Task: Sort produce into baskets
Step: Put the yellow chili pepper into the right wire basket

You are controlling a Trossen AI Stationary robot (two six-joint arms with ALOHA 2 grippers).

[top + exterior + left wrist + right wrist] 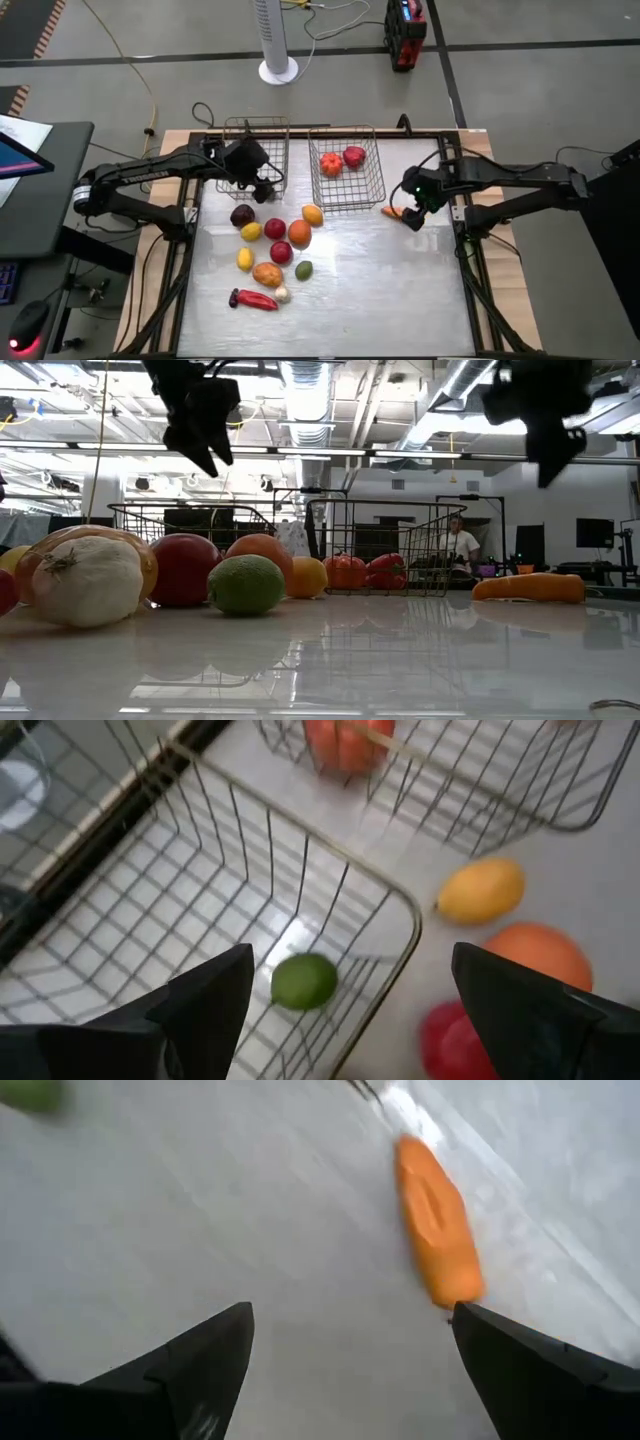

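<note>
Over the near corner of the left basket point(232, 126): the left gripper point(264, 188), fingers spread wide and holding nothing. Directly below, on the mesh floor inside that basket, a green lime point(304, 981), which fits a drop made from this height to clear the wire rim. In the right basket point(376, 188), already two red pieces point(330, 164), side by side near the far wall. So probably sorting by kind or colour, though hard to say which.

Above the counter point(380, 290) just beside the right basket: the right gripper point(414, 218), fingers likewise released and empty, straddling nothing yet. Close in front of it, flat on the counter, an orange carrot point(437, 1235), apart from both fingers. Looks like an approach for a pick; already turned so as to close across the narrow body.

Left to sort: the produce pile point(275, 250) in front of the left basket, with a red chili point(253, 299) and white garlic point(282, 294) at its near edge.
</note>
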